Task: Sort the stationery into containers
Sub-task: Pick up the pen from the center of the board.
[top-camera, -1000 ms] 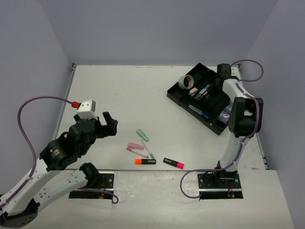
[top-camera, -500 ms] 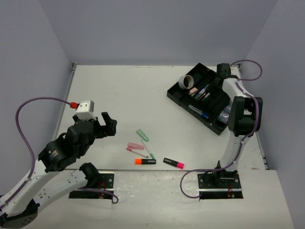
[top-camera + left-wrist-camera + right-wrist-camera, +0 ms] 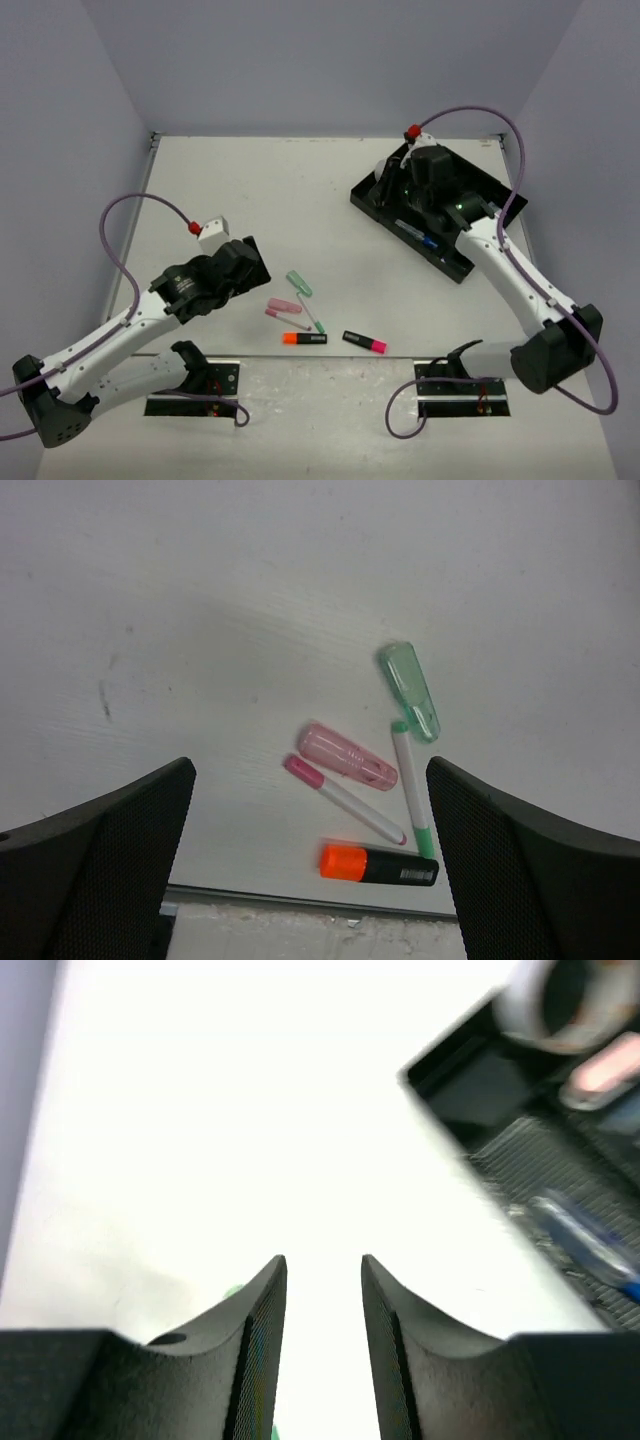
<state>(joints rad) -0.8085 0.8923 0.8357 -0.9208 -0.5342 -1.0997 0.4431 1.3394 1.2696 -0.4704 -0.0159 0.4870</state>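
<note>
White tabletop (image 3: 250,180), pale lilac walls (image 3: 300,60) all round, nothing fancy. Part of the stationery is already parked in the large flat black divided plastic tray (image 3: 452,268) at the upper right of the overhead view. Six pieces are lying loose near the bottom centre:
- translucent green pen cap (image 3: 409,691)
- translucent pink pen cap (image 3: 345,756)
- thin white pen with a pink tip (image 3: 345,800)
- thin white pen with green ends (image 3: 410,785)
- black highlighter with an orange end (image 3: 380,864)
- black highlighter with a pink end (image 3: 365,342), off to the right

Best guess at the step: the next pick is being lined up. The left gripper (image 3: 243,262) is held just left of the cluster, fingers spread wide with nothing between them. The right gripper (image 3: 324,1260) is hung over the tray's left part, fingers only a narrow gap apart, and nothing is held there either.

For the next move, a descent onto a single piece would be needed. The pink cap and the pink-tipped pen lie almost touching, so the green cap, set slightly apart, looks like the easier grab.

Five of the loose pieces are shown close up by the left wrist view, but the pink-ended highlighter is cut out of it. A grey tape ring (image 3: 560,1000) and a pink eraser (image 3: 605,1070) are caught, blurrily, at the upper right of the right wrist view. From overhead that corner is mostly covered by the arm.
</note>
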